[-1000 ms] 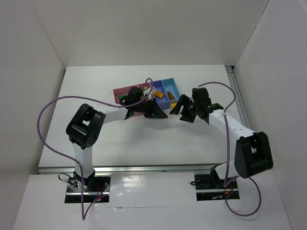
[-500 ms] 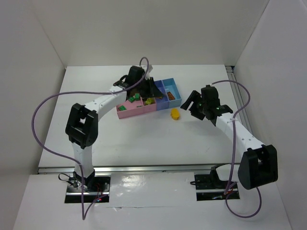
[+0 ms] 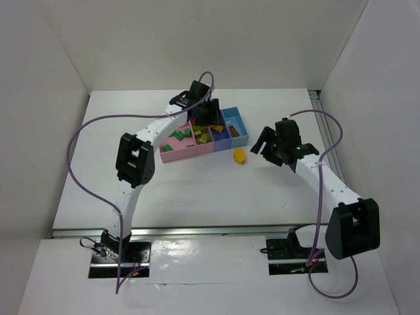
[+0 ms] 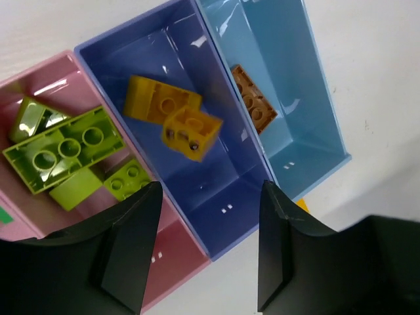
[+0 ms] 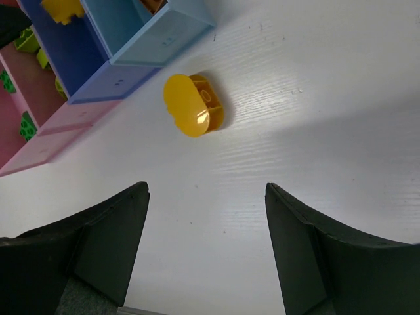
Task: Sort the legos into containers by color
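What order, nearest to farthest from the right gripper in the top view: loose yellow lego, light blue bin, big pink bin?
1. Loose yellow lego, on the table beside the right gripper.
2. Light blue bin, row's right end.
3. Big pink bin, row's left end.

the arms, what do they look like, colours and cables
Both the left arm and right arm have white links with bulky black joints. A thin purple cable loops along each. The fingers are matte black, broad and tapering.
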`<state>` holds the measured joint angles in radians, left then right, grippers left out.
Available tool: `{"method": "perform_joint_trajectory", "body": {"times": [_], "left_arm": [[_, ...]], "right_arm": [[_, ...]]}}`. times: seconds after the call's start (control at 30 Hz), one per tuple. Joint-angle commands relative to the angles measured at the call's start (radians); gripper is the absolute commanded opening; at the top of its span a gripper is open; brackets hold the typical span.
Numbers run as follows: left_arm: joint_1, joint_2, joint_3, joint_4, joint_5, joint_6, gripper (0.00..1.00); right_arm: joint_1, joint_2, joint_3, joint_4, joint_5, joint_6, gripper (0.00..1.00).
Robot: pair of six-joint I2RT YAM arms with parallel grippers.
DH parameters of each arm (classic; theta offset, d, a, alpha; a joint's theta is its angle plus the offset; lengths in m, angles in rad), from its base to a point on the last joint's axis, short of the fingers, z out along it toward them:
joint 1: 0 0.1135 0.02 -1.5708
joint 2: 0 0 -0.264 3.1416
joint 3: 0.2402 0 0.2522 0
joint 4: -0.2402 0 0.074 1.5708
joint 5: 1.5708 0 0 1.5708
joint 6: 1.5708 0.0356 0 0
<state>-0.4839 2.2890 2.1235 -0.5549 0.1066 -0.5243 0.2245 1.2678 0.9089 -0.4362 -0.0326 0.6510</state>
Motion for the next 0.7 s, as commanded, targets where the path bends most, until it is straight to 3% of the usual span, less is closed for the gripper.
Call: {"method": "perform_joint_trajectory", "body": {"times": [0.0, 0.17, 0.23, 0.3, 0.33, 0.67], "left_arm": [[-0.004, -0.036, 0.032, -0.023, -0.019, 0.029, 0.64], [-0.004, -0.140, -0.038, -0.023, 0.002, 0.040, 0.64], [-0.004, -0.227, -0.078, -0.013, 0.013, 0.040, 0.64], [-0.004, -0.284, -0.143, -0.013, -0.017, 0.050, 0.64], [-0.004, -0.343, -0.167, -0.013, -0.028, 0.059, 0.70], [0.082, -0.612, -0.462, -0.013, -0.044, 0.060, 0.72]], "right_arm": [[0.004, 0.013, 0.015, -0.006, 0.025, -0.042, 0.79], [0.004, 0.120, 0.027, 0.043, -0.021, -0.094, 0.79], [0.030, 0.185, 0.088, 0.031, -0.035, -0.151, 0.88], [0.053, 0.284, 0.172, 0.010, -0.024, -0.188, 0.89], [0.079, 0.310, 0.195, -0.001, -0.004, -0.223, 0.90], [0.217, 0.542, 0.341, 0.002, 0.214, -0.367, 0.94]]}}
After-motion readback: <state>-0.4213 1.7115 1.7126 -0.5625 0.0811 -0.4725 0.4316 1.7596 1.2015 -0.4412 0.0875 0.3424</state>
